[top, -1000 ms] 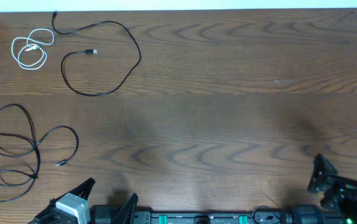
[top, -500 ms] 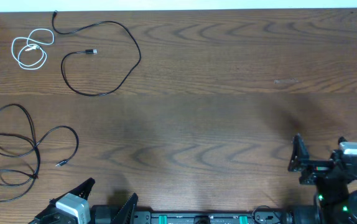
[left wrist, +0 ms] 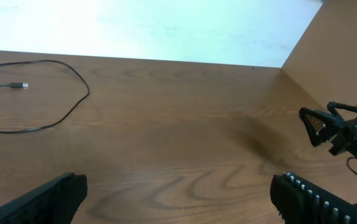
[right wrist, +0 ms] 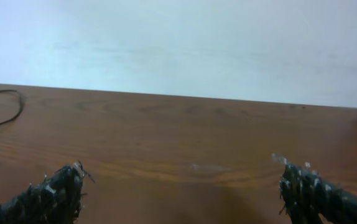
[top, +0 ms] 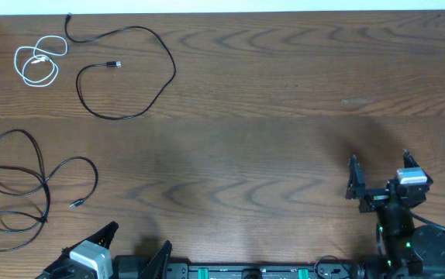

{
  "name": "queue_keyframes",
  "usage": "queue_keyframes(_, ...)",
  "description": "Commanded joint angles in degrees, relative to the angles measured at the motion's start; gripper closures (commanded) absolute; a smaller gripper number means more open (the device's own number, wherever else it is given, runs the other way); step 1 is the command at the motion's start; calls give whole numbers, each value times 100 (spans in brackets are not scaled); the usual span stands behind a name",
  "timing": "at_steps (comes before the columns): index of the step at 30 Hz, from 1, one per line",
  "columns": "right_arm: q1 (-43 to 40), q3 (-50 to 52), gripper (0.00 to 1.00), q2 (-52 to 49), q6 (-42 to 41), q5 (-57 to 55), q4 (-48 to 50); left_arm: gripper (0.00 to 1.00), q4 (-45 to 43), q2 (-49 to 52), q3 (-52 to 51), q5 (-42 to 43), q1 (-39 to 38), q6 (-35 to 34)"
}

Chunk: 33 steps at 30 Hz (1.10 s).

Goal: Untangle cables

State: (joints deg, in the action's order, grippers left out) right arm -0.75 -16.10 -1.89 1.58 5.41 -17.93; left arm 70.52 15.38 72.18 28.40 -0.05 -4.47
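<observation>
Three cables, all at the left of the overhead frame: white cable [top: 38,63] coiled in the upper left corner, first black cable [top: 174,70] just beside it in an open loop, second black cable [top: 46,186] at lower left, crossing over itself. Nearest that one, at the bottom edge, left gripper [top: 139,237], fingers spread, empty; at lower right, well apart, right gripper [top: 379,174], likewise spread and empty. Best reached with the left: pinch near the plug end [top: 74,204], draw slowly outward

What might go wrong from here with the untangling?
The lower black cable crosses itself, so pulling one end may knot it. The white cable lies close to the upper black cable; a wide grab may catch both. The right gripper is far off; reaching over may crowd the left gripper.
</observation>
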Motion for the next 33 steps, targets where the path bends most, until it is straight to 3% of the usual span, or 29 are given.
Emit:
queue_keyframes(1, -46, 302, 1, 107, 107, 98, 308, 0, -2, -4, 24, 55, 9, 35)
queue_keyframes(17, -50, 1279, 1, 157, 105, -170, 1567, 0, -2, -4, 24, 55, 9, 35)
queue_keyframes(33, -168, 1582, 1, 157, -44, -409, 1377, 0, -2, -4, 24, 55, 9, 37)
